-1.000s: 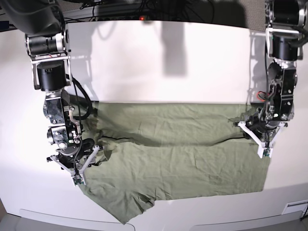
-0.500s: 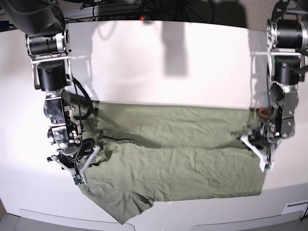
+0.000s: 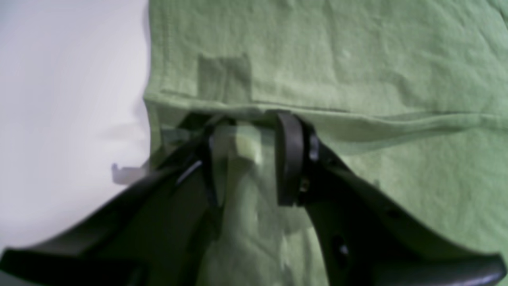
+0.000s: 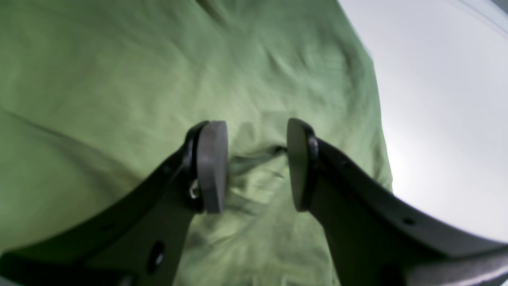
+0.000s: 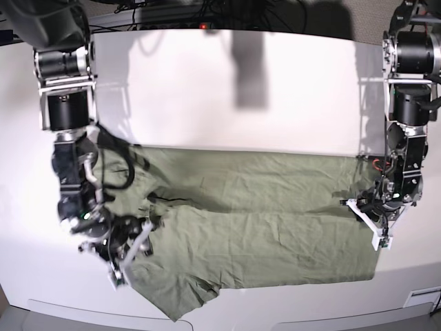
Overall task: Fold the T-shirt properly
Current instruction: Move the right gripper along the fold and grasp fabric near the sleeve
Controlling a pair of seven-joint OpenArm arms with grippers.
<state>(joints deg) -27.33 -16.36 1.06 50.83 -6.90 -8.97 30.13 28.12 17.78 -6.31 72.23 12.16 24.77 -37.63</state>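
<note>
T-shirt (image 5: 255, 221) lies spread across the white table (image 5: 227, 89), one fold already in. Left gripper (image 3: 248, 159) is part-open over the cloth edge; right gripper (image 4: 256, 165) stands part-open over a wrinkle, gripping nothing visible. Seat both grips on both layers first, then lift both ends level so the fold line stays straight.

Both wrist views are soft and cut the T-shirt (image 3: 357, 59) off at their edges. In the left wrist view, the left gripper (image 3: 254, 159) hides the cloth fold beneath it. The base view shows both fingertips too small to judge.
</note>
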